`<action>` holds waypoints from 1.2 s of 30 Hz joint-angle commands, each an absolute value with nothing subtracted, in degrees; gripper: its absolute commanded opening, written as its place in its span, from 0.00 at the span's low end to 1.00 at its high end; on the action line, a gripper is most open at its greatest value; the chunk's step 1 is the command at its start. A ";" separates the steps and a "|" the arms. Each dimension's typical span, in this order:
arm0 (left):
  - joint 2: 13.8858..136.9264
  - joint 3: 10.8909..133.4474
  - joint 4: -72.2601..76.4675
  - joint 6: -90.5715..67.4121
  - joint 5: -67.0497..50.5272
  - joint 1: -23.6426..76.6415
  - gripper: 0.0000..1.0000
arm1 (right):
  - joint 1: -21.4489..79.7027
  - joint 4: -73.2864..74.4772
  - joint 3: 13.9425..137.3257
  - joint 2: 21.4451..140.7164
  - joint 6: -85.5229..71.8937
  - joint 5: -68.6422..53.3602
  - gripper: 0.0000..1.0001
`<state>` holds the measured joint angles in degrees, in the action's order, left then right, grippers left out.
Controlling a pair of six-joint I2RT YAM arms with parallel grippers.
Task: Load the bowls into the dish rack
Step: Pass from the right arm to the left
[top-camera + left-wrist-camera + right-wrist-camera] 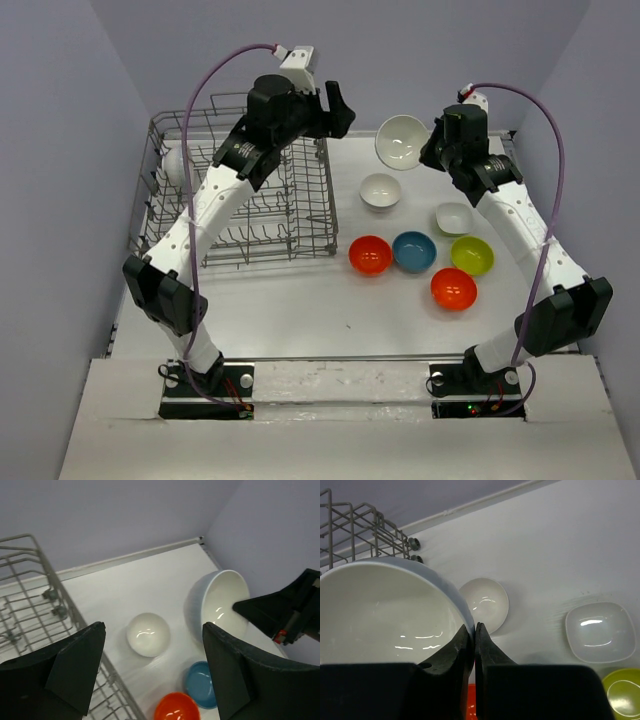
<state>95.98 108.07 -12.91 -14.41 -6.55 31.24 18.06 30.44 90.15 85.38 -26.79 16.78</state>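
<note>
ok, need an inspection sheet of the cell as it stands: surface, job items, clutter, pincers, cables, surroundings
Surface: white tabletop, no spills seen.
Job's things: grey wire dish rack at left, with a white round thing at its far-left end, likely a bowl. Loose on the table: small white round bowl, white squarish bowl, orange-red bowl, second orange-red bowl, blue bowl, yellow-green bowl.
Clutter: nothing seen.
Grippers: right pincer shut on the rim of the large white bowl, held tilted. Left pincer open, empty, by the rack's right edge.
Cables: left purple cable and right purple cable loop clear of the bowls.
Surroundings: plain lavender walls.
</note>
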 commanded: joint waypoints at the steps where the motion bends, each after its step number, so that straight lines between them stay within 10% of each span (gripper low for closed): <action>1: 98.69 108.54 -6.42 -21.09 -16.44 33.48 0.87 | 17.93 25.66 91.41 82.62 -27.07 15.03 0.01; 36: 111.27 124.36 -18.80 -16.88 9.39 43.77 0.71 | 21.97 28.65 96.15 84.02 -27.60 23.37 0.01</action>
